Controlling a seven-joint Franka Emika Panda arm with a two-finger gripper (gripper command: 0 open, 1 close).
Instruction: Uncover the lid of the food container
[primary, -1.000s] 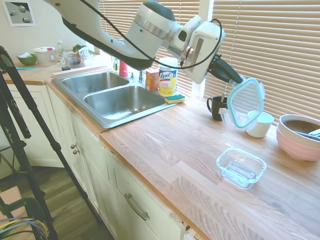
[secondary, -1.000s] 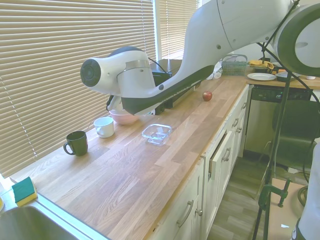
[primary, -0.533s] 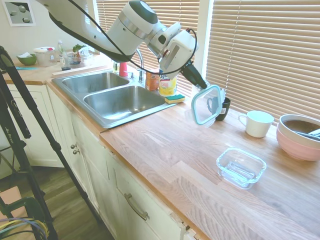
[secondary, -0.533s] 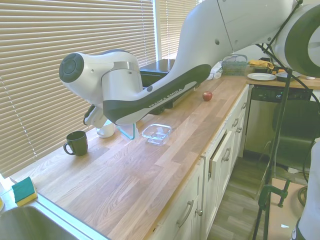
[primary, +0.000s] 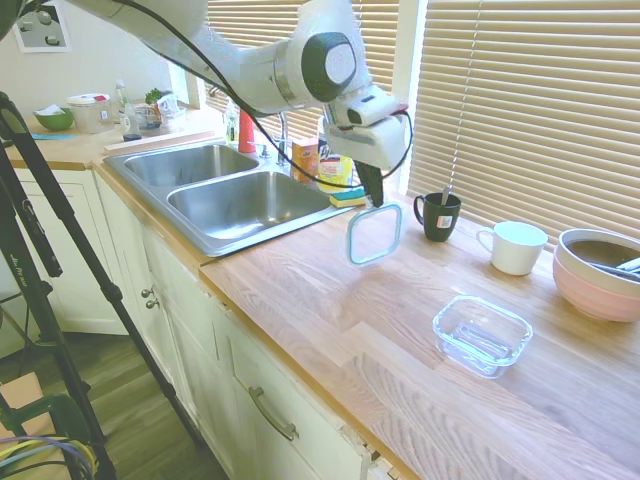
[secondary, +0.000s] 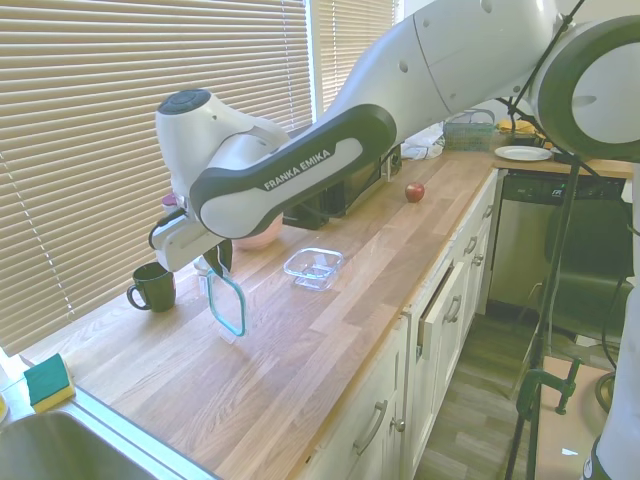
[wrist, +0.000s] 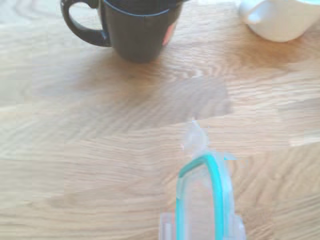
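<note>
Kitchen counter (primary: 330, 300) of pale, grained wood planks above white cabinet fronts, with a double stainless-steel sink (primary: 225, 190) set into it and slatted window blinds (primary: 540, 100) behind. Gripper (primary: 366, 196) clenched on the top edge of the lid (primary: 374, 235), a flat clear rounded rectangle with a teal rim, which hangs upright above the counter between the sink and a dark glossy mug (primary: 438, 215). Food container (primary: 482, 334), a low-walled clear glass dish, stands open on the wood about halfway back from the front edge, well apart from the lid. White cup (primary: 514, 247) and pink bowl (primary: 598, 272) line the blinds; a yellow-and-green sponge (secondary: 46, 381) lies beside the sink. Wrist view shows the lid's teal rim (wrist: 205, 200) edge-on above the wood grain.
</note>
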